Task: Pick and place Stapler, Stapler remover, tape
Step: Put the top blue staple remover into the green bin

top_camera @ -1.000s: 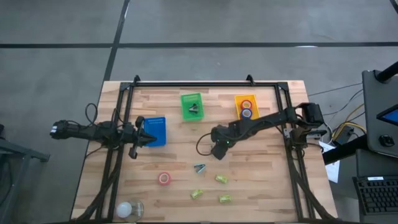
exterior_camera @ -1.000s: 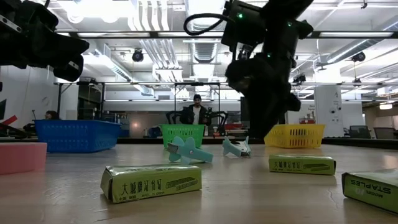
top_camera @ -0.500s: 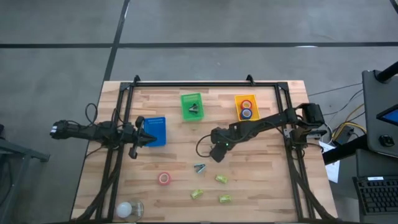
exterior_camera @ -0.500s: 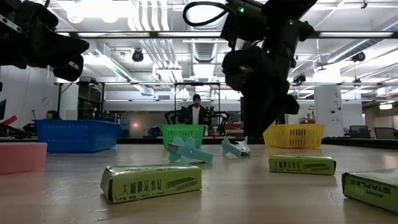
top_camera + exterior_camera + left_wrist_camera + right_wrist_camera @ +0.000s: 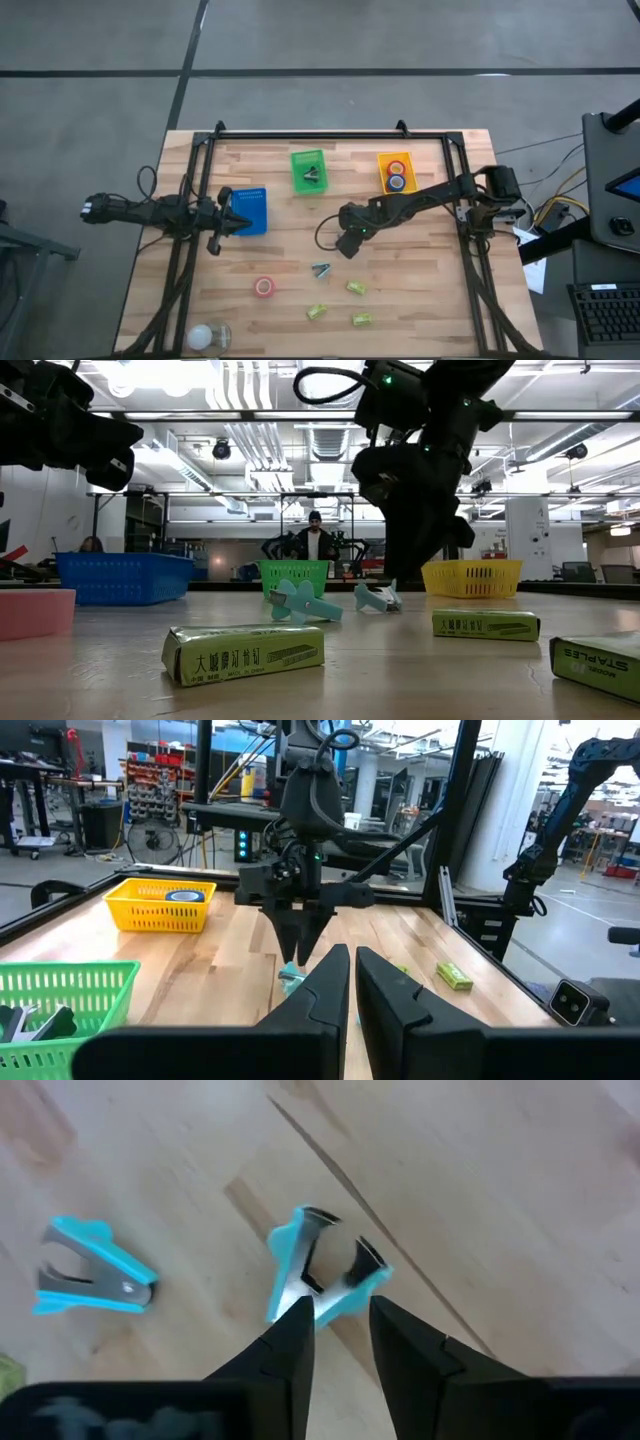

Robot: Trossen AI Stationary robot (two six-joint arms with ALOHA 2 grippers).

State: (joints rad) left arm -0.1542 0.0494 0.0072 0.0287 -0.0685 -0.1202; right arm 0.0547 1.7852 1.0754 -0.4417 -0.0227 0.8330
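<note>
- We see the right gripper (image 5: 335, 1335) with its jaws a little apart, poised directly over a blue staple remover (image 5: 325, 1270) on the wooden table (image 5: 430, 290); the fingertips (image 5: 295, 1320) frame it, but we cannot tell whether they touch it.
- A second blue staple remover (image 5: 95, 1275) lies just beside the first.
- In the high view the right gripper (image 5: 347, 243) hangs near mid-table, just above the removers (image 5: 321, 269).
- The left gripper (image 5: 238, 223) waits beside the blue basket (image 5: 251, 209), its jaws nearly together with only a thin slit between, holding nothing.
- One red tape roll (image 5: 263, 287) lies on the table, well apart from the right gripper.
- A red roll and a blue roll (image 5: 398, 182) sit in the yellow basket (image 5: 385, 160).
- The green basket (image 5: 300, 160) holds a dark item.
- Green staple boxes (image 5: 356, 288) lie near the front edge.
- A person (image 5: 314, 540) stands in the room beyond.
</note>
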